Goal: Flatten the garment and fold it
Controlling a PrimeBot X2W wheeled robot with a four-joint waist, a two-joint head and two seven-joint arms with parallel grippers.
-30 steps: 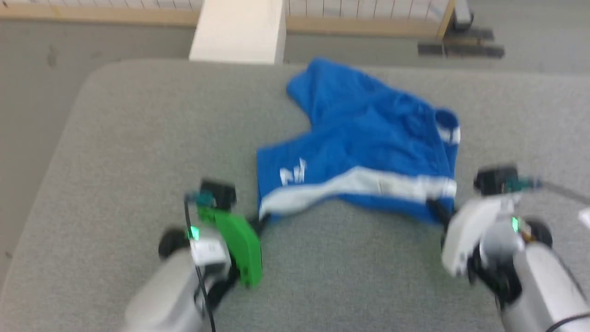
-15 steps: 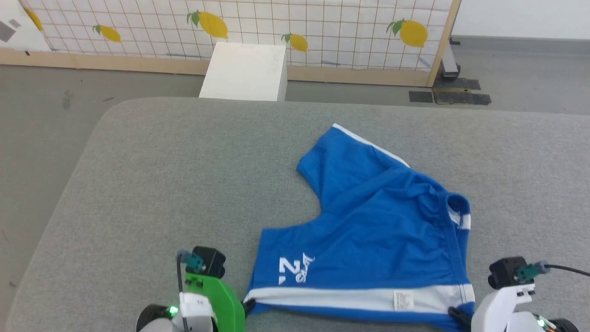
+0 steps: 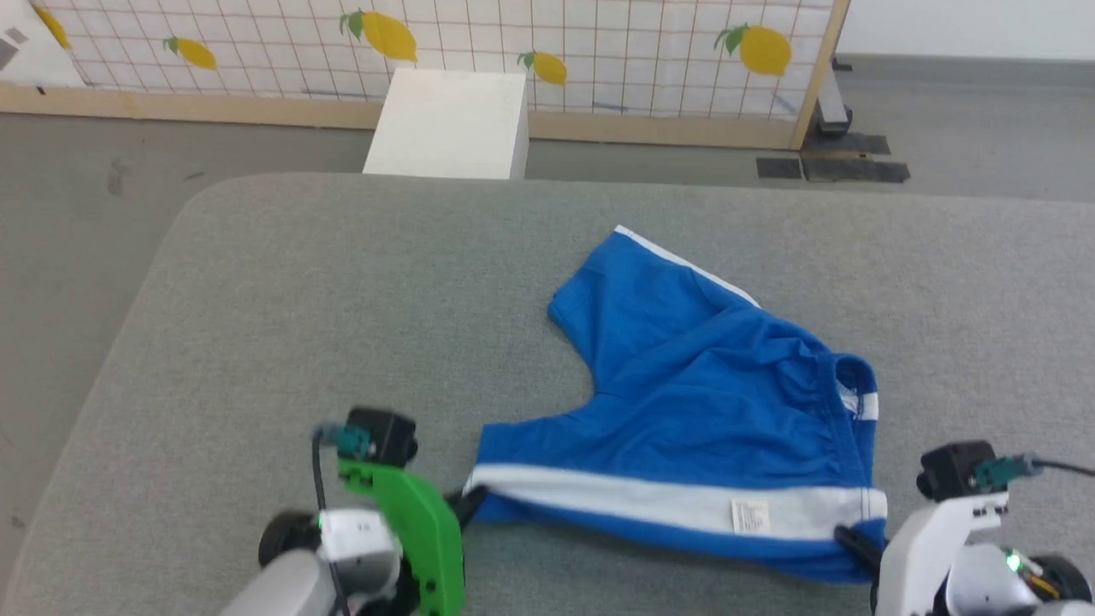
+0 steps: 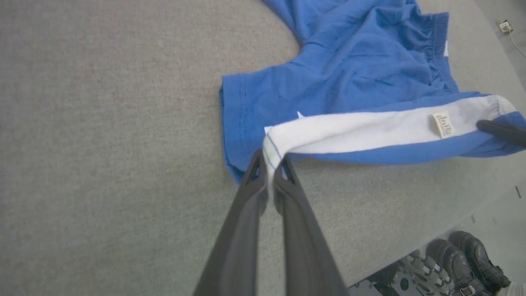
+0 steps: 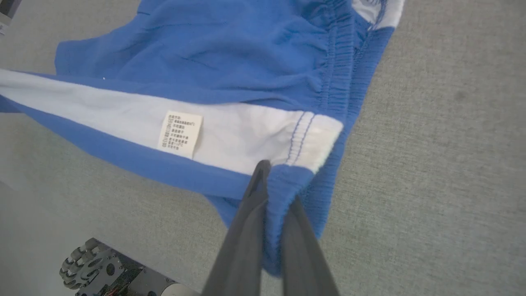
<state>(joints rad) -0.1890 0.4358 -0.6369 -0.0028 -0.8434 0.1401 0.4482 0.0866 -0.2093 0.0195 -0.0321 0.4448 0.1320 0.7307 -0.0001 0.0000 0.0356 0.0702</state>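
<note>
- The left gripper (image 4: pixel 269 166) is clamped on a leg-hem corner of the shorts (image 3: pixel 701 402). It pinches the end of the white stripe (image 4: pixel 370 129) between its fingertips.
- The right gripper (image 5: pixel 276 185) is closed on the other end of the same edge, right beside the waistband (image 5: pixel 343 61). Blue cloth is bunched between its two fingers.
- The stripe runs from one gripper to the other as a lifted, turned-over edge. A small label (image 5: pixel 180 133) is sewn on it, nearer the right gripper than the left.
- Beyond that held edge, away from both grippers, the rest of the shorts lies wrinkled on the grey table (image 3: pixel 299 299).
- The second leg reaches farthest from the grippers, with a thin white trim along its side.
- The waistband curls up just ahead of the right gripper.
- Past the table's far edge, well apart from both grippers, a white box (image 3: pixel 449 124) stands on the floor. Behind it is a screen (image 3: pixel 599 51) printed with lemons.
</note>
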